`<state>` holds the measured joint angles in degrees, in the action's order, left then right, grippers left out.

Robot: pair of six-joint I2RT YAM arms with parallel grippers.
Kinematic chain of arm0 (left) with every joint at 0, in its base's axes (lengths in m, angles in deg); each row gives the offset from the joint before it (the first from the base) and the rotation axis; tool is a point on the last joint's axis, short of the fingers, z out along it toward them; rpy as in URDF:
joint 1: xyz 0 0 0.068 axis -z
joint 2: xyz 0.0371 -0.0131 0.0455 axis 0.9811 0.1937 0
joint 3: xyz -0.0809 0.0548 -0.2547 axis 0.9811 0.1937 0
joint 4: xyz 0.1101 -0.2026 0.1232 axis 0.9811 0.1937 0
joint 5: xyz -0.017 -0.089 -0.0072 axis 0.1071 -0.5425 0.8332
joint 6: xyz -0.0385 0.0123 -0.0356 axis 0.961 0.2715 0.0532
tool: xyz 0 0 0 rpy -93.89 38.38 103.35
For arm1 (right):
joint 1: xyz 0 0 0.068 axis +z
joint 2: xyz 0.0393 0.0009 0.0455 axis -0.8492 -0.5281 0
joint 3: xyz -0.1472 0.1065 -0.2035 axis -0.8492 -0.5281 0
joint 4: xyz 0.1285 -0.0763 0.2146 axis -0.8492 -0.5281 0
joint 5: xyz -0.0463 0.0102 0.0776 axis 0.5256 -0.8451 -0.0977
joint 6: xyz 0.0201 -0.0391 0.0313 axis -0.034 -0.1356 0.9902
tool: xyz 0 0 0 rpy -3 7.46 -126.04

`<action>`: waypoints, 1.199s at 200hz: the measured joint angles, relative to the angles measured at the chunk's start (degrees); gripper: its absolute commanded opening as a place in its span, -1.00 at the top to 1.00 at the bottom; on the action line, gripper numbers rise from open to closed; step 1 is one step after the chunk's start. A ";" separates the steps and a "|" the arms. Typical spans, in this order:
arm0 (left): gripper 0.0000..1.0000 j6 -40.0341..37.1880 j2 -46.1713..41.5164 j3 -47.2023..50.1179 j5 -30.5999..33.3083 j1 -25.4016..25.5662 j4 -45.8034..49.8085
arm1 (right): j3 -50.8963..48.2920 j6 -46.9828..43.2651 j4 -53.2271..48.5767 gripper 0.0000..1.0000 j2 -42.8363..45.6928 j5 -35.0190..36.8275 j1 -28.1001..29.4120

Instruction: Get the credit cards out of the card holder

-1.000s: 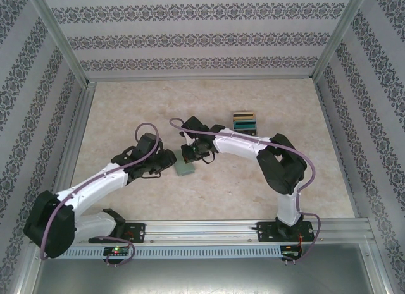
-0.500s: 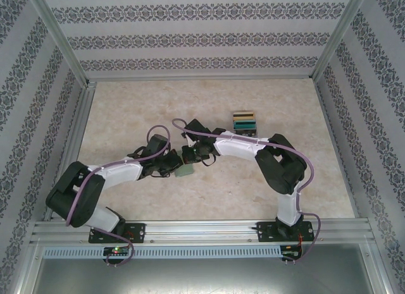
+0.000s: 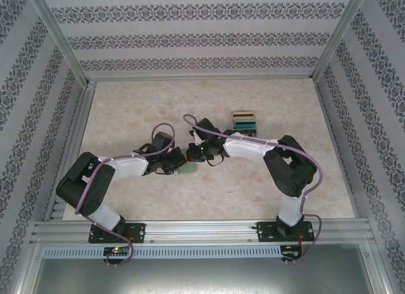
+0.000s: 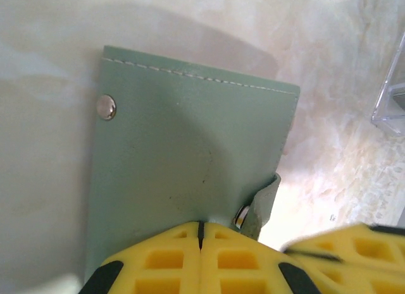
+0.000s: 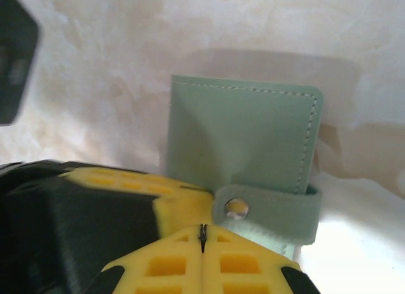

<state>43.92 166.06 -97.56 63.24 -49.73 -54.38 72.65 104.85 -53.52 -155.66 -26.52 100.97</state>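
Note:
The card holder point(image 3: 188, 169), a grey-green folded wallet, lies closed on the table between my two grippers. Its stitched cover point(image 4: 190, 155) carries a metal snap, and its strap tab point(image 5: 266, 208) wraps over one edge. My left gripper point(image 4: 200, 229) is shut, its yellow pads over the holder's face. My right gripper point(image 5: 202, 234) is shut right at the end of the strap tab, apparently pinching it. From above, the left gripper point(image 3: 178, 163) and the right gripper point(image 3: 193, 156) almost touch. Credit cards point(image 3: 243, 121) in gold, teal and dark tones sit one behind another farther back.
A clear plastic piece point(image 4: 391, 91) shows at the right edge of the left wrist view. Aluminium frame posts and patterned walls enclose the marble-look table point(image 3: 139, 110). Both arms' rail point(image 3: 202, 231) runs along the near edge.
My left arm has reached right to the card holder and its gripper has shut over the cover. The right gripper has shifted slightly right, staying shut at the strap.

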 measured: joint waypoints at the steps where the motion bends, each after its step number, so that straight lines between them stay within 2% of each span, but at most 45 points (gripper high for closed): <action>1: 1.00 0.00 0.00 0.00 0.00 0.00 -0.04 | -0.09 0.00 0.04 1.00 0.28 -0.07 -0.02; 31: 1.00 0.00 0.52 0.00 -0.26 -0.15 -0.39 | -1.92 0.31 1.64 1.00 5.05 -0.42 -1.20; 58: 0.99 -0.04 0.50 -0.33 -1.05 -0.42 -0.50 | -2.45 -0.09 1.42 0.99 5.79 -0.13 -1.73; 68: 0.90 -0.15 0.13 -0.50 -0.92 -0.44 -0.02 | -2.40 -0.48 0.66 0.76 5.70 0.28 -1.70; 93: 0.66 -1.05 -2.12 -0.50 0.72 -1.20 3.91 | -1.66 -1.92 -1.25 0.52 4.85 1.46 -0.79; 129: 0.37 -2.36 -11.32 0.22 3.89 -6.91 12.90 | 3.41 -4.42 -5.35 0.23 1.05 4.37 1.36; 147: 0.18 -3.10 -16.13 0.48 5.11 -9.16 15.82 | 7.78 -6.29 -8.66 0.22 -1.55 6.58 2.75; 172: 0.07 -3.74 -21.77 1.57 6.38 -10.86 19.32 | 13.55 -8.72 -12.70 0.20 -4.90 9.68 4.94; 180: -0.04 -3.85 -22.93 2.03 6.78 -11.23 20.28 | 15.41 -9.35 -14.27 0.17 -5.90 10.71 5.53; 207: -0.06 -3.93 -26.16 3.89 8.33 -12.33 23.26 | 22.23 -11.61 -19.37 0.06 -10.49 14.27 7.39; 240: -0.07 -3.93 -28.26 5.31 9.20 -12.74 25.51 | 26.84 -13.64 -24.59 0.05 -14.80 17.75 9.01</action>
<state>39.98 137.79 -92.25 72.44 -62.47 -28.88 99.49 91.21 -78.11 -170.46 -8.78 109.98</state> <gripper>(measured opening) 0.534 0.470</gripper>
